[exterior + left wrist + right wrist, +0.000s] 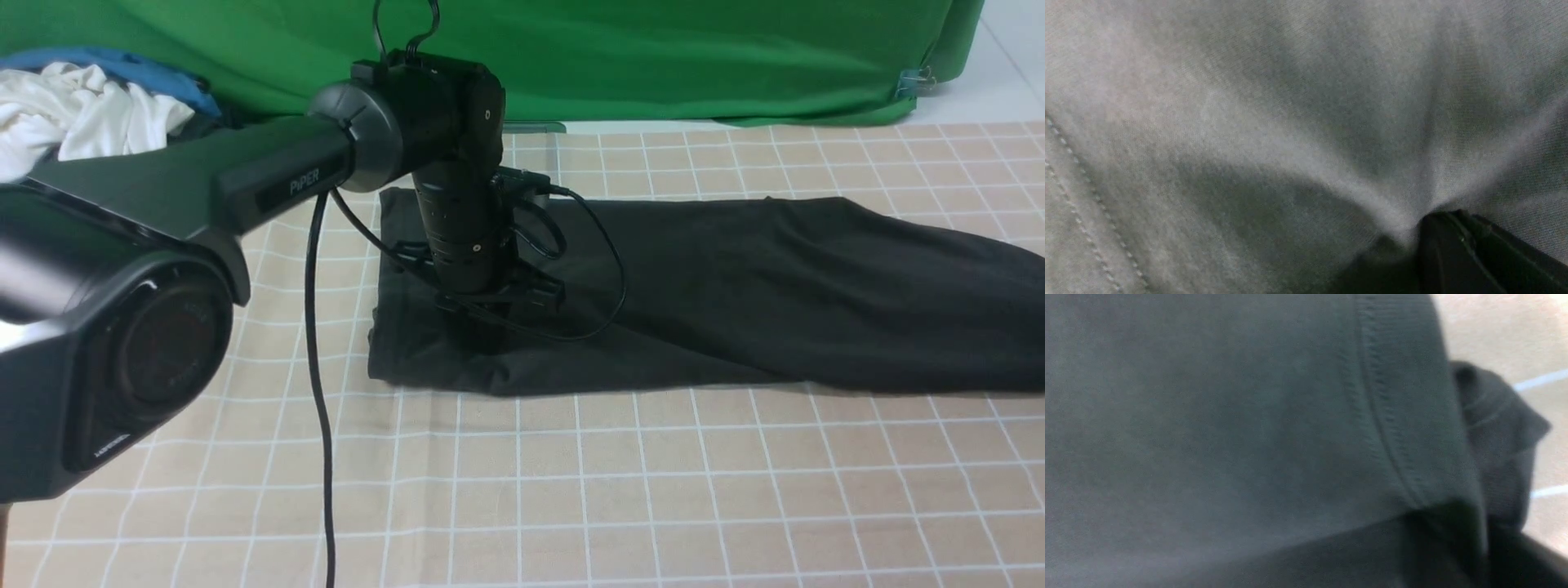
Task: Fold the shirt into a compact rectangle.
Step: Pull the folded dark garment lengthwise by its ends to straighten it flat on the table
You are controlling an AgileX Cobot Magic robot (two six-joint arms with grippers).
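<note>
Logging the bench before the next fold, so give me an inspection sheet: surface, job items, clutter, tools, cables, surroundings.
Surface: beige checked cloth, lying flat.
Job's things: dark shirt, folded into a long strip that runs off the right edge.
Clutter: white garment and blue cloth, heaped far left.
Tools: left tool shut on the shirt near its left end; right tool is out of the front view, open or shut unclear.
Cables: black cable hangs from the left arm; a wrist lead loops above the shirt.
Surroundings: green backdrop; pale floor far right.
</note>
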